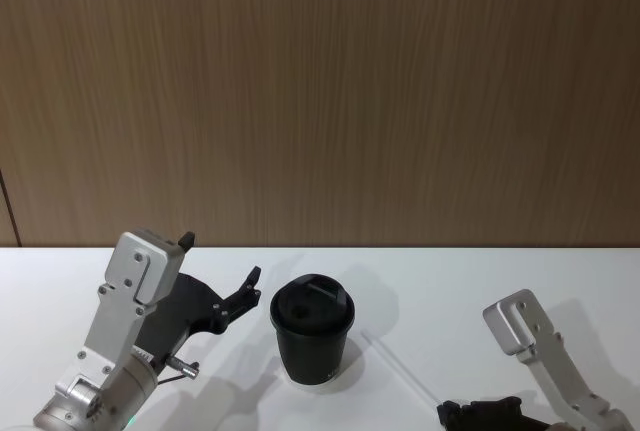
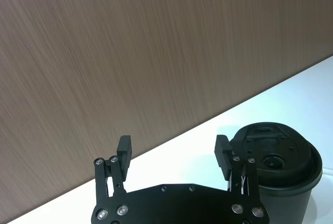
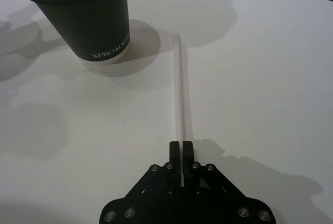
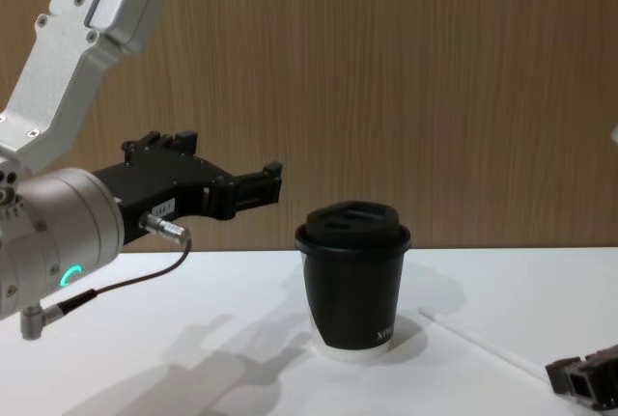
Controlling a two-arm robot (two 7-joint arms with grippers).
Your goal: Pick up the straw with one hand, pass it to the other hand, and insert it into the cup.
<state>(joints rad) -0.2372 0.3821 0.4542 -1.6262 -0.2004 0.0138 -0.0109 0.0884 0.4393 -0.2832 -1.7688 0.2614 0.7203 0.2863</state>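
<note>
Right gripper [image 3: 181, 146] pinching one end of straw [image 3: 179, 89], straw lying flat on table [image 3: 260, 78] beside cup [image 3: 93, 21]. Left gripper [image 2: 174, 148] hovering left of cup, fingers spread wide, holding nothing.

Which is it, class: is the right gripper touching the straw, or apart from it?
Touching. The right wrist view shows the right gripper shut on one end of the straw, with no gap.

The short black paper cup [image 4: 355, 281] is showing white print and a white bottom rim. The thin white plastic straw [image 3: 180, 86] is blending into the white table [image 1: 480, 281]. A green ring [image 4: 68, 276] is glowing on the silver wrist [image 4: 58, 228] of the black left tool [image 2: 173, 146].
</note>
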